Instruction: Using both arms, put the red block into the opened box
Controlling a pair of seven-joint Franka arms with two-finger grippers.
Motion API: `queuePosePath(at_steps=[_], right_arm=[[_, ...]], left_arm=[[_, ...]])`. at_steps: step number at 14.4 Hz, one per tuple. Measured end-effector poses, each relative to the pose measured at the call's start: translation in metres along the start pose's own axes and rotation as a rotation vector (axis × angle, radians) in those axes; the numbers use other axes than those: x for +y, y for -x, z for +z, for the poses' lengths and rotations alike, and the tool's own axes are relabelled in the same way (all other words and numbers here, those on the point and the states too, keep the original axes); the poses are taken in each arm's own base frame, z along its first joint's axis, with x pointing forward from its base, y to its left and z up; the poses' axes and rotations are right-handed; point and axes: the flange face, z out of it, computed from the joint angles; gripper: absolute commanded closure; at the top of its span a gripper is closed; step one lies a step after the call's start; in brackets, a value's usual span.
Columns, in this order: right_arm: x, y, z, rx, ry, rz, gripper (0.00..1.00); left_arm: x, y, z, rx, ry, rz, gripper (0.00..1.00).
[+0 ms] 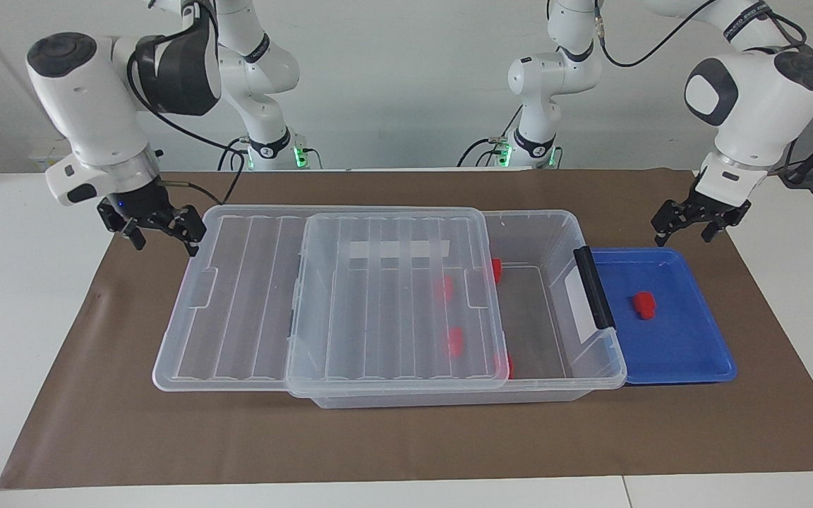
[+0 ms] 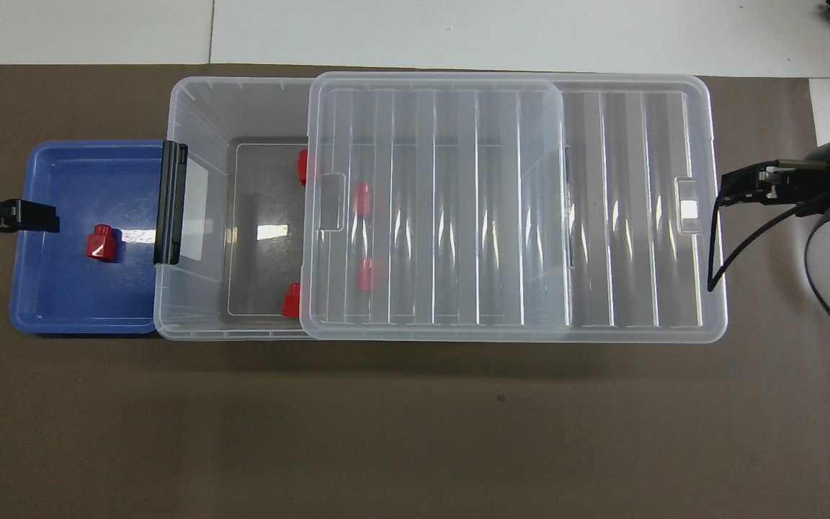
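One red block [image 1: 644, 305] [image 2: 101, 242] lies in the blue tray [image 1: 689, 353] [image 2: 55, 288]. The clear box [image 1: 562, 384] [image 2: 192, 317] stands beside the tray, uncovered at the left arm's end. Its ribbed lid [image 1: 392, 233] [image 2: 458, 144] is slid toward the right arm's end. Several red blocks [image 1: 496, 270] [image 2: 302, 166] lie inside, some under the lid. My left gripper [image 1: 689, 224] [image 2: 22, 216] hangs open and empty over the tray's outer edge. Raised just off the lid's end, my right gripper [image 1: 164, 236] [image 2: 735, 189] is open and empty.
A brown mat [image 1: 406, 437] [image 2: 415, 432] covers the table under the box and tray. White tabletop [image 1: 18, 317] shows at both ends. A black clip [image 1: 593, 286] [image 2: 170, 202] and a white label sit on the box's end wall by the tray.
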Motion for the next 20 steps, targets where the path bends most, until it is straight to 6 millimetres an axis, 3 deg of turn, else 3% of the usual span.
queuePosePath(at_steps=[2,5,12,15,20], right_arm=[[0.005,0.022,-0.023,-0.043,-0.004,0.003,0.0],[0.008,0.042,-0.038,-0.094,-0.026,0.006,0.0],[0.01,0.044,-0.04,-0.097,-0.027,0.008,0.0],[0.01,0.045,-0.048,-0.101,-0.027,0.003,0.0],[0.01,0.045,-0.049,-0.098,-0.027,0.001,0.0]], left_arm=[[-0.005,-0.002,0.029,0.005,-0.001,-0.008,0.0],[-0.014,0.0,0.071,0.019,-0.004,-0.023,0.0],[-0.012,0.003,0.153,-0.016,0.001,-0.003,0.0],[-0.015,0.003,0.176,-0.028,0.002,0.026,0.0],[-0.027,0.005,0.189,-0.035,0.002,0.044,0.0]])
